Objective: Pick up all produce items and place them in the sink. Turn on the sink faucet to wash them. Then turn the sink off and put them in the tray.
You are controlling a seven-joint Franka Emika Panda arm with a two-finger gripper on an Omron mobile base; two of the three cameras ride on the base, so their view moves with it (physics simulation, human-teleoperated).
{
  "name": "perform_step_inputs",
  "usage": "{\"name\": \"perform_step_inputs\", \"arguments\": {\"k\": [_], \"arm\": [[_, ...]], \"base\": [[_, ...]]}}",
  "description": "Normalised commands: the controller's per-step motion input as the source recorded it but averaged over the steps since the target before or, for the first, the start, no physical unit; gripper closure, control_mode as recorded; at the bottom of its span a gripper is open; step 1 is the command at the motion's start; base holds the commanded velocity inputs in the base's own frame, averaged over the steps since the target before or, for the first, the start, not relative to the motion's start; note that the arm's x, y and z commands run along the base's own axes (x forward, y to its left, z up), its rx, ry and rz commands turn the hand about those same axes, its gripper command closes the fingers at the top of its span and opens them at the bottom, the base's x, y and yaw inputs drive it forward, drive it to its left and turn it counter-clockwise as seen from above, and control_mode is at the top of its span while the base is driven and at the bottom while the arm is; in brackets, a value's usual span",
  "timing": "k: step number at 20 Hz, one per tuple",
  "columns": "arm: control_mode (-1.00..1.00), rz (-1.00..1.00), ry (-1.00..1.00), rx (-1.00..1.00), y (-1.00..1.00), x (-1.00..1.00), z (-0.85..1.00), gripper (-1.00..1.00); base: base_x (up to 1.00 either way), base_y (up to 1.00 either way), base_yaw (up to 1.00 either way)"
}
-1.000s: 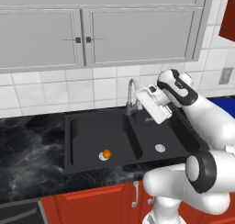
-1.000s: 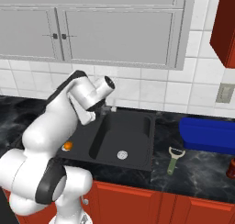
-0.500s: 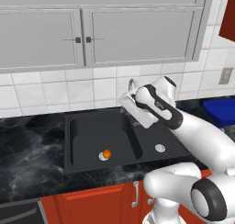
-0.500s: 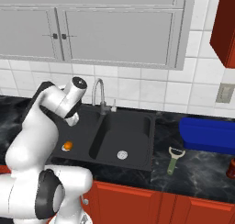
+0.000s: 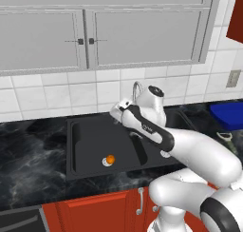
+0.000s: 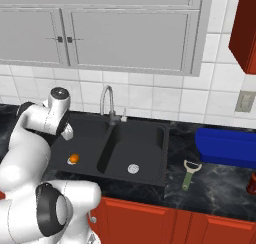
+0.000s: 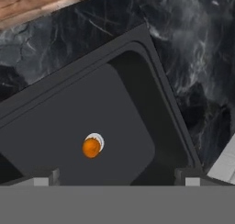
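The produce item, a small round orange fruit (image 5: 110, 159) (image 6: 73, 159) (image 7: 91, 148), lies in the left basin of the black sink (image 5: 90, 140) (image 6: 145, 138) (image 7: 69, 108), resting against that basin's silver drain. My gripper (image 5: 118, 116) (image 6: 67, 133) (image 7: 116, 178) hangs above the back of that basin, well above the fruit, open with nothing between its fingers. The sink faucet (image 5: 137, 87) (image 6: 106, 101) stands behind the divider, just right of my hand. Over on the counter to the right of the sink sits the blue tray (image 5: 229, 114) (image 6: 227, 146).
A green-handled peeler (image 5: 224, 136) (image 6: 189, 173) lies on the dark marble counter (image 5: 33, 145) between sink and tray. The right basin's drain (image 6: 132, 168) is bare. Grey wall cabinets (image 5: 95, 41) hang above the tiled backsplash. Red cabinet fronts (image 6: 160, 223) run below the counter.
My arm has swung left from the faucet over to the left basin. The fruit stays where it was. The gripper remains open.
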Motion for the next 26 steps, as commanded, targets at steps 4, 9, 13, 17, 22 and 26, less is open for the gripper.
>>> {"name": "perform_step_inputs", "arguments": {"k": [4, 9, 13, 17, 22, 26], "arm": [[-1.00, 0.00, -0.05, -0.18, 0.18, 0.00, -0.13, -1.00], [-1.00, 0.04, -0.03, -0.08, 0.17, 0.02, -0.06, -1.00], [-1.00, 0.01, 0.00, 0.00, 0.05, 0.00, -0.03, -1.00], [-1.00, 0.00, 0.00, 0.00, 0.00, 0.00, -0.02, -1.00], [-1.00, 0.00, 0.00, 0.00, 0.06, 0.01, -0.01, -1.00], [-1.00, 0.00, 0.00, 0.00, 0.03, 0.00, -0.08, -1.00]], "base": [[0.00, 0.00, 0.00], [0.00, 0.00, 0.00], [0.00, 0.00, 0.00], [0.00, 0.00, 0.00], [0.00, 0.00, 0.00], [0.00, 0.00, 0.00]]}}
